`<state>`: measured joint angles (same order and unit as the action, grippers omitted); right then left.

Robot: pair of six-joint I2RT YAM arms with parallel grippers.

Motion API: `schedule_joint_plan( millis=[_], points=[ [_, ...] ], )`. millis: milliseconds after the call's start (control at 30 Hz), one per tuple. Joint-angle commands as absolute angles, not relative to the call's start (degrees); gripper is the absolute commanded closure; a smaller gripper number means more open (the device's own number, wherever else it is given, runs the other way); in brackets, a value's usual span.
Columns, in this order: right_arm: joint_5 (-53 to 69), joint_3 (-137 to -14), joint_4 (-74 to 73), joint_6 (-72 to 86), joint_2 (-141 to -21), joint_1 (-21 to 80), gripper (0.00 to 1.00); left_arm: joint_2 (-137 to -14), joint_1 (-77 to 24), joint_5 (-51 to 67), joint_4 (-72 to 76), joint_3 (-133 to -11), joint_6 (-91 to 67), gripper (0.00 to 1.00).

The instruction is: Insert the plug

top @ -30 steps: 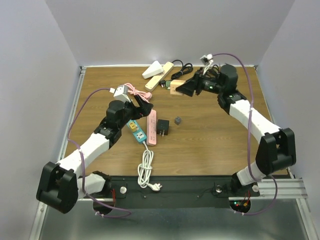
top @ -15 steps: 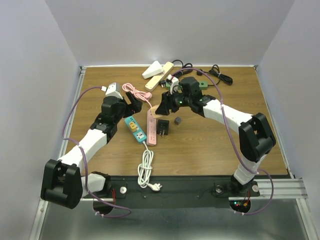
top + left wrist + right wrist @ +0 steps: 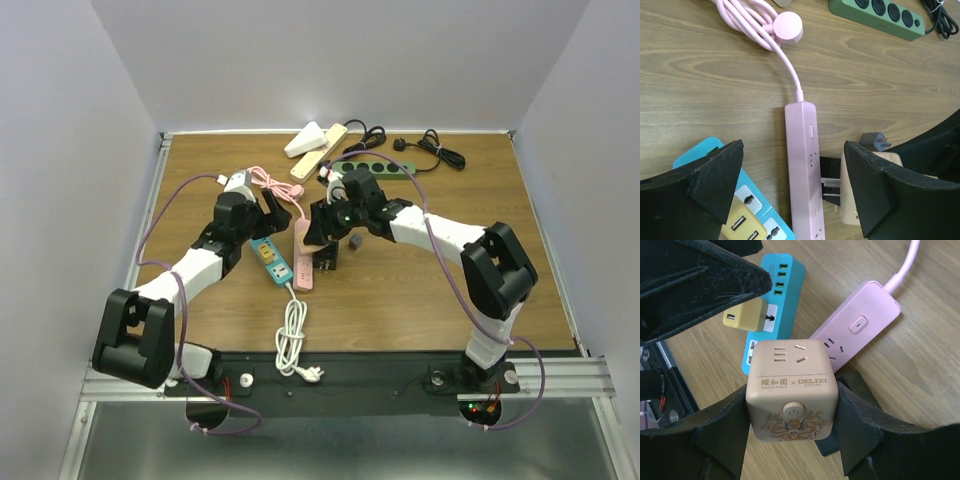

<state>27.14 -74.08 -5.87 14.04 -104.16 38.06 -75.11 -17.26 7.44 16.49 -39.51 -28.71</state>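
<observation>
I am gripping the beige cube plug (image 3: 790,372) with the right gripper (image 3: 792,412). Its jaws are pressing on two opposite sides of the cube, and the button face is looking up at the wrist camera. I am holding it low over the middle of the counter (image 3: 420,280), right beside the pink power strip (image 3: 802,165). In the left wrist view the cube's metal prongs (image 3: 829,184) are pointing sideways at the strip and reaching its edge. I cannot tell whether they are sitting in a socket or only touching the casing. A black adapter (image 3: 327,262) is lying just beside the strip, partly under the cube.

I am hanging the left gripper (image 3: 792,150) above the same strip with its jaws spread wide, one finger on each side, and it is holding nothing. The blue power strip (image 3: 775,295) is lying at an angle just left of the pink one and is carrying a yellow adapter (image 3: 742,317). A small gray plug (image 3: 874,141) is resting near the cube. The pink strip's cord is running back to a pink coil (image 3: 752,22), and a green power strip (image 3: 875,15) is lying further back. A bundled white cord (image 3: 291,340) is lying near the arm bases.
</observation>
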Motion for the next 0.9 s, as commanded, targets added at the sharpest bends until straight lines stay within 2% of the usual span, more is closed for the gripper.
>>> schedule_joint_plan(
  millis=[0,367,667,767,867],
  points=[
    [26.11,-74.27,-4.31,15.20,-104.76,39.37,1.00,-76.46,-17.14,9.58,20.13,-42.27,-26.90,0.09],
    [21.45,-72.95,-4.39,16.61,-105.47,40.43,1.00,-78.22,-17.58,10.63,21.00,-43.07,-26.11,0.09],
    [14.86,-66.37,-5.01,16.00,-99.85,40.34,0.99,-85.16,-24.95,8.00,18.02,-47.98,-24.00,0.10],
    [13.72,-65.22,-5.01,16.17,-98.79,40.43,0.99,-88.06,-26.80,5.46,16.27,-49.65,-23.91,0.12],
    [11.87,-63.72,-5.27,16.00,-97.30,40.34,1.00,-90.61,-27.86,3.26,14.95,-50.62,-23.99,0.18]
  ],
)
